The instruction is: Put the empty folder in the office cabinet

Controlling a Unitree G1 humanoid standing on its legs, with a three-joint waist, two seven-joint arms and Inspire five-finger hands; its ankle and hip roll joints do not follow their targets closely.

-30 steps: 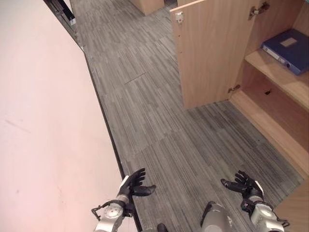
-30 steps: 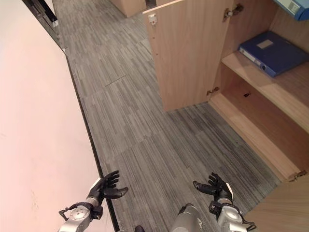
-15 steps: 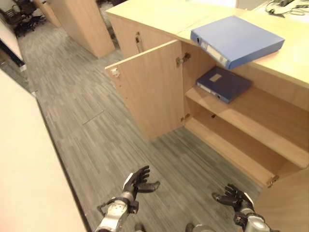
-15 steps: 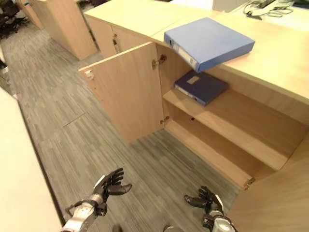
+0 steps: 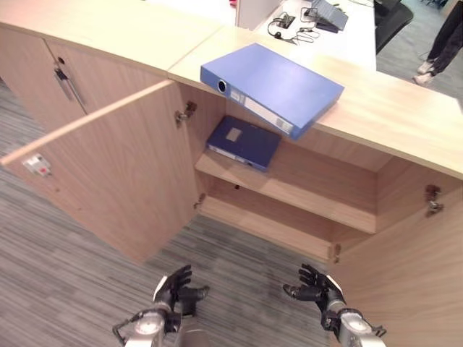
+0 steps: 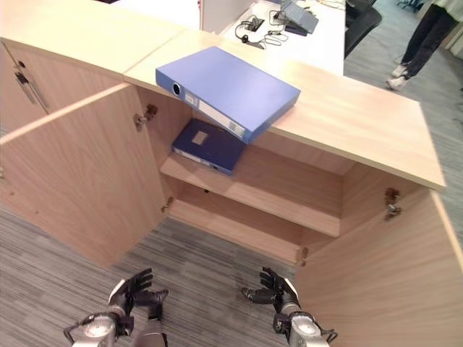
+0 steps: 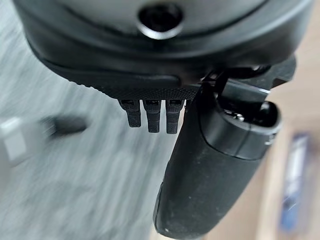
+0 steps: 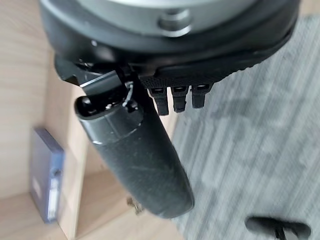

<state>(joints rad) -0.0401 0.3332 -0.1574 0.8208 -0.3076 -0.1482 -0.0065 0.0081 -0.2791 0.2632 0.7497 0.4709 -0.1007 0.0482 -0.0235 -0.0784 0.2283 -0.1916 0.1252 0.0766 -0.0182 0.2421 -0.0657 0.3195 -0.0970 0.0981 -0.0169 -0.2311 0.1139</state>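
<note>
Blue ring binder lies flat atop the open wooden cabinet, while left hand and right hand hover low, fingers spread, holding nothing.

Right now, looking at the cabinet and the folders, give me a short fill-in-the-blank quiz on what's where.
1. The larger blue folder lies on the ____ of the cabinet.
2. The darker folder lies on the upper ____ inside.
3. The cabinet doors stand ____.
4. The left hand and right hand hold ____.

Missing words: top; shelf; open; nothing
</note>
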